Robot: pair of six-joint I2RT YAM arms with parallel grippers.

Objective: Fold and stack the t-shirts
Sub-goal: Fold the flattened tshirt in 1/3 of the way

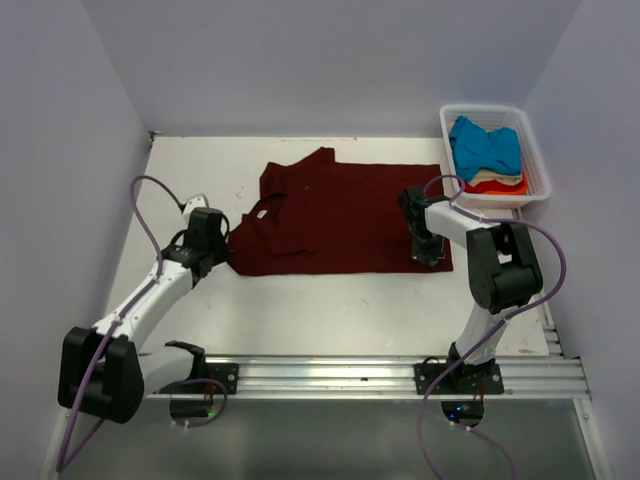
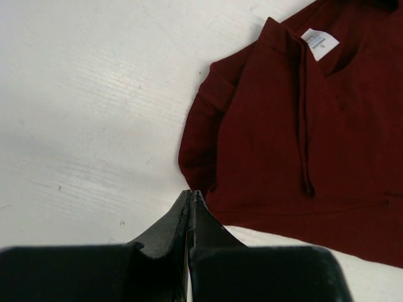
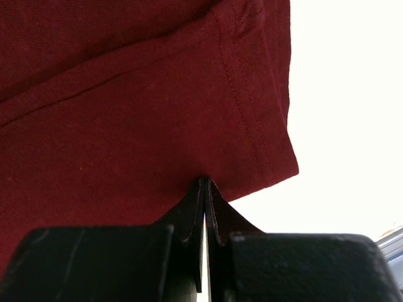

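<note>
Two arms stand on a metal rail [image 1: 330,372] at the near edge of the white desk [image 1: 330,310]. At the left side, the left end effector [image 1: 222,248] has its fingers pressed together. In the left wrist view its tip [image 2: 191,196] is over the bare desk, just beside the sleeve edge of the dark maroon t-shirt [image 2: 302,145], and no cloth is seen between the fingers. At the right side, the right end effector [image 1: 427,252] also has its fingers together. In the right wrist view its tip [image 3: 204,184] meets the stitched hem of this shirt [image 3: 126,94] near a corner, but I cannot tell if it pinches the cloth. The maroon t-shirt [image 1: 340,220] lies spread flat in the middle of the desk between the two arms, with its collar to the left, and a small white label [image 2: 319,43] shows inside the neck. At the far right corner stands a white slatted basket [image 1: 541,160]. In it a bright blue t-shirt [image 1: 485,145] lies on top, with a cream one [image 1: 510,180] and an orange-red one [image 1: 492,188] under it.
</note>
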